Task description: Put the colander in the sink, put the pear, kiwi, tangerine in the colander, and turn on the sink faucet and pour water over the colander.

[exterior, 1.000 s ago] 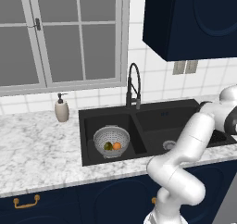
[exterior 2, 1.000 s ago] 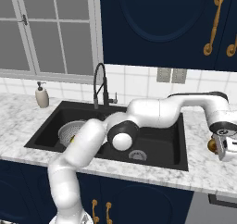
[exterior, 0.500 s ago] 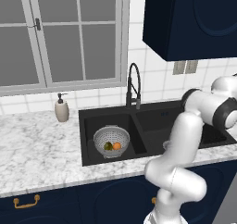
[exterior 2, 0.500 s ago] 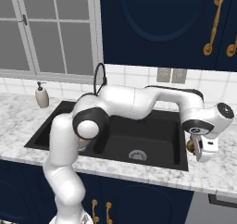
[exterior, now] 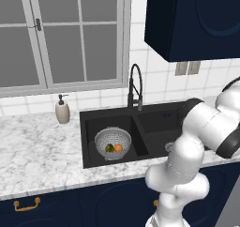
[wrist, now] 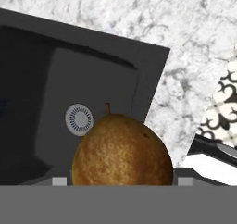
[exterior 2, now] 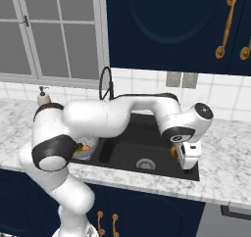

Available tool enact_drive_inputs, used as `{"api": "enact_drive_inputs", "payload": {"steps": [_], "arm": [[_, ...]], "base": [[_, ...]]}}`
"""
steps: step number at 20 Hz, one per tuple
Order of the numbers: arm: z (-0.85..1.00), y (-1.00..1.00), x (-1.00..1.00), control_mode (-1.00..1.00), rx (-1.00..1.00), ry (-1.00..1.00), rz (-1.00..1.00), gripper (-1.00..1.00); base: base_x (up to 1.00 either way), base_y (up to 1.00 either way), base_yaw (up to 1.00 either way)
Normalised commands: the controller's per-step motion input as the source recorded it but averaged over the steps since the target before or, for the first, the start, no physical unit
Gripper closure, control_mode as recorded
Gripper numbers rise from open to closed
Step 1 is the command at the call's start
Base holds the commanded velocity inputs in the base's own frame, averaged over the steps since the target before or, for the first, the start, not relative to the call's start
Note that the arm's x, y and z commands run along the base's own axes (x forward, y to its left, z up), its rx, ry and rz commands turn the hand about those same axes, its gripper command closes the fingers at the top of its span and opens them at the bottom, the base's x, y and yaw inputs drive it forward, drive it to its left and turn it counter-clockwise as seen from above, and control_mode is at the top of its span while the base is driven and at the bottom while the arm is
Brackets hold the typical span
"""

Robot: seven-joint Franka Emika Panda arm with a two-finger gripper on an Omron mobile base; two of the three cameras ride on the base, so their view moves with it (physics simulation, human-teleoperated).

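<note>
A russet-brown pear (wrist: 122, 150) with a short stem is being gripped between the jaws of the gripper (exterior 2: 188, 158); in the hand view it is sitting at the bottom centre of the frame, with the finger tips mostly hidden behind it. Behind the pear, a black basin of the sink (wrist: 55, 89) is being shown across the left of the frame, its round silver drain (wrist: 79, 119) just left of the pear's stem. Grey-white marble counter (wrist: 194, 42) is running along the top and right.

In the right base view the gripper is being held at the right of centre, over the right edge of the sink (exterior 2: 147, 148) — a sliver of the pear (exterior 2: 173, 152) is showing at its left side.

In the left base view the colander (exterior: 113, 143) is sitting in the left basin, just left of centre in the frame. Inside it two fruits are lying side by side: the orange tangerine (exterior: 118, 147) and a dark green one, probably the kiwi (exterior: 109, 148). The black gooseneck sink faucet (exterior: 135, 86) is standing at the sink's back edge, above the divider between the basins. A cream soap dispenser (exterior: 62, 110) is standing on the counter at centre left.
</note>
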Motion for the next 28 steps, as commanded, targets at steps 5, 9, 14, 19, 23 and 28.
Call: {"api": "enact_drive_inputs", "payload": {"steps": [5,9,14,19,23,28], "arm": [[0.23,1.00,-0.07,-1.00,-0.14,0.09,0.27,1.00],[0.17,1.00,-0.13,-1.00,-0.17,0.09,0.36,1.00],[0.16,1.00,-0.11,-1.00,-0.13,0.06,0.37,1.00],[0.13,1.00,-0.02,-1.00,-0.07,0.08,0.35,1.00],[0.09,1.00,0.00,-1.00,-0.04,0.12,0.34,1.00],[0.00,1.00,0.14,-1.00,-0.03,0.02,0.28,1.00]], "base": [[0.00,0.00,0.00],[0.00,0.00,0.00],[0.00,0.00,0.00],[0.00,0.00,0.00],[0.00,0.00,0.00],[0.00,0.00,0.00]]}}
